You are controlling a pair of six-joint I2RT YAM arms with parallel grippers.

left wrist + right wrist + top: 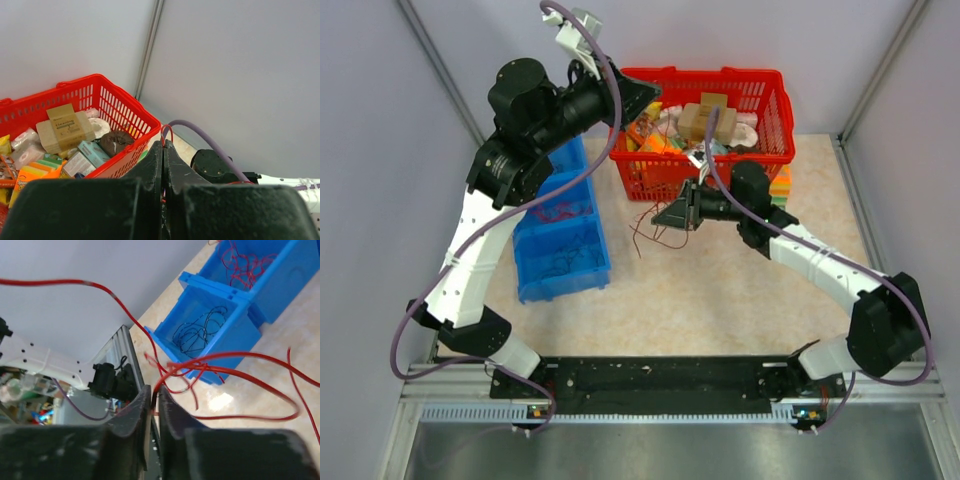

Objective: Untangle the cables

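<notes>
Black fingers (127,420) of the right tool (154,389) fill the bottom of the right wrist view, drawn almost together and pinching the cables (172,367), thin red wires. From that pinch one strand climbs away to the view's upper left. The other strands loop out sideways, long and low, over the tabletop (300,330). Behind them stands the blue bin (215,310). Its compartment toward the tabletop's near edge holds black wires (197,332), and the middle one holds red wires (245,262).

From above, the bin lies along the tabletop's left edge and the red basket (760,150) sits at the far edge, crowded with packets, rolls and a brown box (700,118). The cables hang in loose loops just in front of the basket's near left corner, beside the right tool.

Only the left wrist view shows the left tool (163,144) up close. It is clenched, with a small red loop of cable poking up between its tips. That view alone makes the box's label, "Cleaning", readable. The view from above places this tool high over the basket's left end.
</notes>
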